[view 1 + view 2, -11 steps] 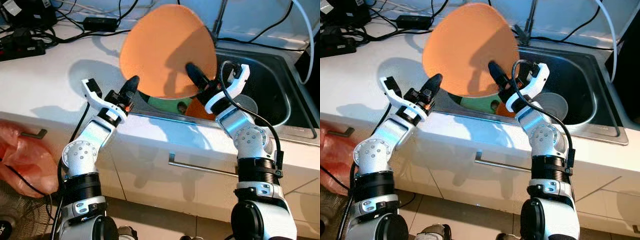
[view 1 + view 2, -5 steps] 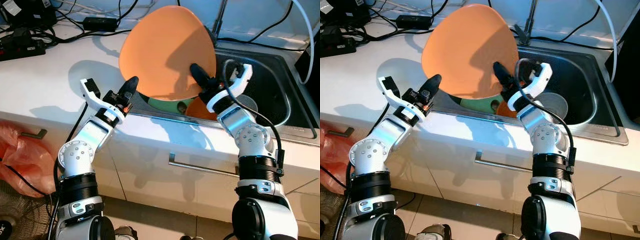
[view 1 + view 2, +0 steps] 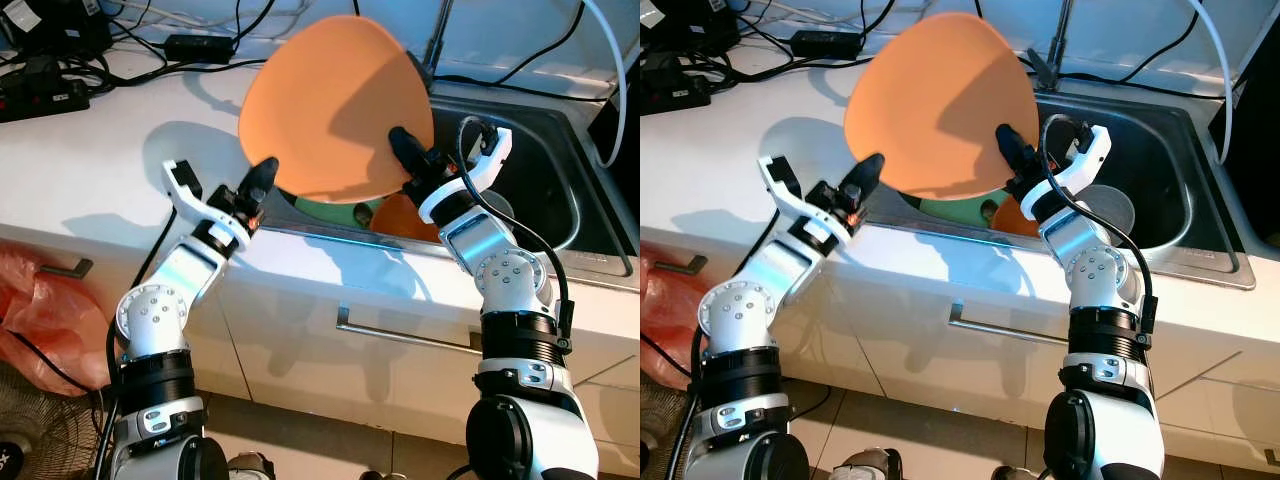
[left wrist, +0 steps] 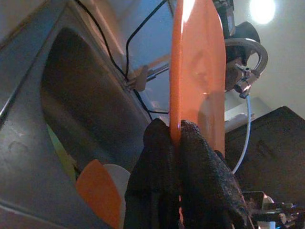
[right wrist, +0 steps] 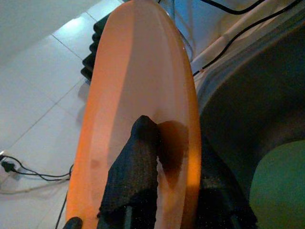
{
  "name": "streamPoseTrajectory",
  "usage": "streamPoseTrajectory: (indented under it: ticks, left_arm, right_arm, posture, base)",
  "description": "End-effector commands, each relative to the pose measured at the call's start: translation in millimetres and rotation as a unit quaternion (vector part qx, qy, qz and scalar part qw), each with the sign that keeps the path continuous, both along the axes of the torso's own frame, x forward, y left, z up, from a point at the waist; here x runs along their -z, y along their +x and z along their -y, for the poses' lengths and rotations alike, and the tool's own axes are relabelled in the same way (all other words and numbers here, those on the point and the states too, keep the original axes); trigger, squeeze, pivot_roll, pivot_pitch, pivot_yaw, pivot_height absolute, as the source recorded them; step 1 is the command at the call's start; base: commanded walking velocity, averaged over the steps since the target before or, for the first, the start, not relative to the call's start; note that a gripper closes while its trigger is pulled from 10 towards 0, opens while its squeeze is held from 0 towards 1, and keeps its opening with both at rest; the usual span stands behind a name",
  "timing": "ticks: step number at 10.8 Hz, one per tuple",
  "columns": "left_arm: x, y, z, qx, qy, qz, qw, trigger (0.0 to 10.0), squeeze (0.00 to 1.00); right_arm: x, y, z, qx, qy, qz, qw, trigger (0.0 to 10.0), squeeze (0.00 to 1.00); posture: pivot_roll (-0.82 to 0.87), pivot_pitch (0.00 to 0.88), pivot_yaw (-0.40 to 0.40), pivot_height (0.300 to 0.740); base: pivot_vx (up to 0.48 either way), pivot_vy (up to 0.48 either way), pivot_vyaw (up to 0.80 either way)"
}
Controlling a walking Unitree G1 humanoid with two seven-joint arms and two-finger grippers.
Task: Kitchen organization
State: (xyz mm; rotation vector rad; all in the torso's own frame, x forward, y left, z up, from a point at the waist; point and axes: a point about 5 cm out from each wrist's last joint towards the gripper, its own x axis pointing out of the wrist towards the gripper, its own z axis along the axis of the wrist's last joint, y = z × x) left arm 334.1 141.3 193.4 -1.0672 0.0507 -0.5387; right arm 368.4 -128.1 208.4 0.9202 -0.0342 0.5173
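— White bench, sink (image 3: 560, 160) at its right. Effectors?
— Left end effector (image 3: 262, 177) and right end effector (image 3: 402, 150) both clamped on the orange plate's (image 3: 330, 100) lower rim, plate tilted above the sink's left edge.
— Step?
— Holding it steady. Next: lower into sink.
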Motion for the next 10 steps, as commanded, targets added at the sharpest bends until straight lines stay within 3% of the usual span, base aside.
streamPoseTrajectory:
  ticks: [1,2,3,4,5,7,8,10]
  left_arm:
    - [-8,-1.9,10.3,0.024,0.022,0.018,0.999,0.1,0.00]
    - [-4,-2.0,12.7,0.031,0.045,0.013,0.998,8.0,0.00]
    - [-2,-1.4,13.1,0.027,0.060,0.006,0.998,10.0,0.00]
    - [2,0.2,12.8,0.014,0.084,-0.004,0.996,10.0,0.00]
    - [7,0.0,13.0,0.013,0.133,-0.002,0.991,10.0,1.00]
    - [6,-4.7,22.4,0.023,0.188,0.027,0.982,10.0,1.00]
    - [6,-4.9,23.1,0.023,0.190,0.028,0.981,10.0,1.00]
    - [9,-7.0,27.1,0.027,0.227,0.044,0.972,10.0,1.00]
  right_arm:
    - [-3,0.8,1.1,0.003,-0.007,0.001,1.000,0.0,0.00]
    - [-3,0.8,1.4,0.004,-0.006,0.001,1.000,0.0,0.00]
    - [-3,0.8,1.7,0.004,-0.006,0.001,1.000,0.0,0.00]
    - [-3,0.8,2.5,0.005,-0.005,0.000,1.000,0.0,0.00]
    - [-3,1.1,2.8,0.008,-0.006,-0.001,1.000,0.0,0.00]
    - [3,7.6,9.8,0.064,-0.017,-0.026,0.997,0.0,0.00]
    - [3,7.9,10.3,0.067,-0.017,-0.027,0.997,0.0,0.00]
    - [10,14.0,27.4,0.139,-0.020,-0.058,0.988,0.0,0.00]
  posture:
    - [0.13,0.080,-0.018,0.740]
    - [0.13,0.080,-0.018,0.740]
    - [0.13,0.080,-0.018,0.740]
    - [0.13,0.079,-0.021,0.740]
    - [0.13,0.079,-0.021,0.740]
    - [0.13,0.076,-0.025,0.740]
    - [0.13,0.076,-0.025,0.740]
    - [0.13,0.076,-0.025,0.740]
  base:
    - [0.000,0.000,0.00]
    - [0.000,0.000,0.00]
    - [0.000,0.000,0.00]
    - [0.000,0.000,0.00]
    - [0.000,0.000,0.00]
    - [0.000,0.000,0.00]
    - [0.000,0.000,0.00]
    - [0.000,0.000,0.00]
